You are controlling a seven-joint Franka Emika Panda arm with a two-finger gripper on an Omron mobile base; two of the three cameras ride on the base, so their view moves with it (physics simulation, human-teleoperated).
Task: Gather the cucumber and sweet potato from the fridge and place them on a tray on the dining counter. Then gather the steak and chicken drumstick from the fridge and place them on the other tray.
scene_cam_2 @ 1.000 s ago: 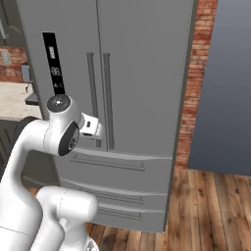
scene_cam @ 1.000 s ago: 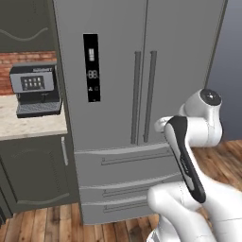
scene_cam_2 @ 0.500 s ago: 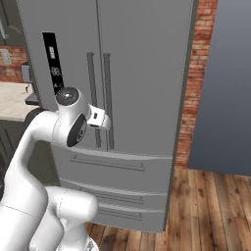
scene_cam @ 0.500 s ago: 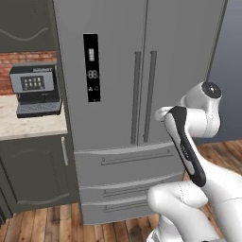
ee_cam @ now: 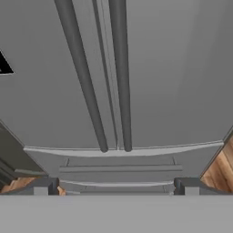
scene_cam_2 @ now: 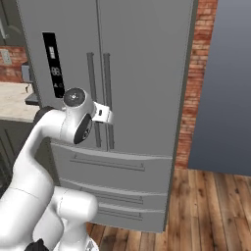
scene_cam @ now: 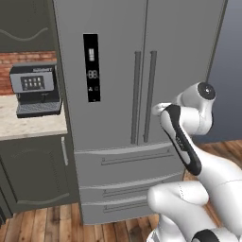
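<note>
Left base view: the tall grey double-door fridge (scene_cam: 142,94) stands closed, with two vertical bar handles (scene_cam: 143,97) side by side at the door seam, a black display panel (scene_cam: 91,67) on its left door and three drawers (scene_cam: 127,175) below. A black coffee machine (scene_cam: 35,96) sits on the pale stone counter (scene_cam: 28,126) to the left of the fridge, above a dark cabinet (scene_cam: 35,172). The white arm (scene_cam: 189,142) is raised in front of the right door, its wrist near the handles. Right base view: the arm's hand (scene_cam_2: 103,114) reaches toward the same two handles (scene_cam_2: 99,100) without touching them; a red brick wall strip (scene_cam_2: 196,83) borders the fridge on the right, and wood plank flooring (scene_cam_2: 211,211) lies beyond. Hand view: the two dark fingertips of the gripper (ee_cam: 116,186) stand wide apart, with nothing between them, aimed at the lower ends of the handles (ee_cam: 102,77) and the top drawer's handle (ee_cam: 120,168). The cucumber, sweet potato, steak and drumstick cannot be seen behind the shut doors.
</note>
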